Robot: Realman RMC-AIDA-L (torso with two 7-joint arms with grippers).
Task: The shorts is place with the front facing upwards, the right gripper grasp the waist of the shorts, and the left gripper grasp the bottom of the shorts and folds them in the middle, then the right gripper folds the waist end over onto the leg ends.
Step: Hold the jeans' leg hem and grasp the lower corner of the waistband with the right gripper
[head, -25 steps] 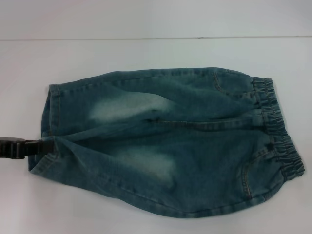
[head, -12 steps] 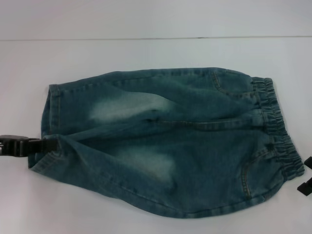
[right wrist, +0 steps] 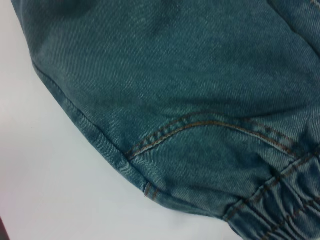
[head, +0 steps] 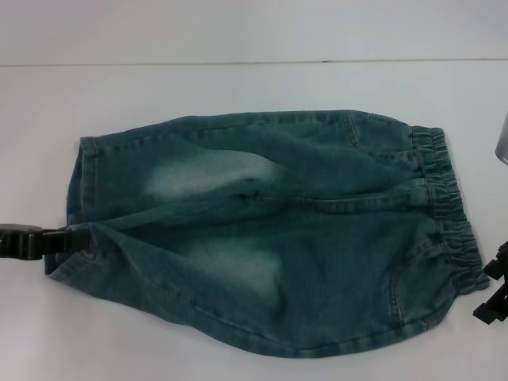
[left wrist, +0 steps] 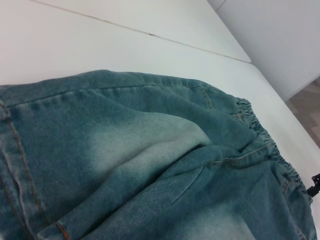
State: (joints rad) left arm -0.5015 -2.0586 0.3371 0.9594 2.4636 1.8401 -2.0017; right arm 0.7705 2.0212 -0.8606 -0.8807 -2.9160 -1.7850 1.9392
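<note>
The blue denim shorts lie flat on the white table, front up. Their elastic waist points right and the leg ends point left. My left gripper reaches in from the left edge and touches the hem of the nearer leg, which puckers slightly there. My right gripper is at the right edge, just beside the near corner of the waist. The left wrist view looks along the shorts toward the waist and catches the right gripper far off. The right wrist view shows the pocket seam and gathered waistband.
Bare white table surrounds the shorts on all sides, and its far edge runs across the back. A grey part juts in at the right edge above the waist.
My right gripper has come into view at the right edge and moved down beside the waist's near corner. My left gripper stays at the leg hem, shifting only slightly.
</note>
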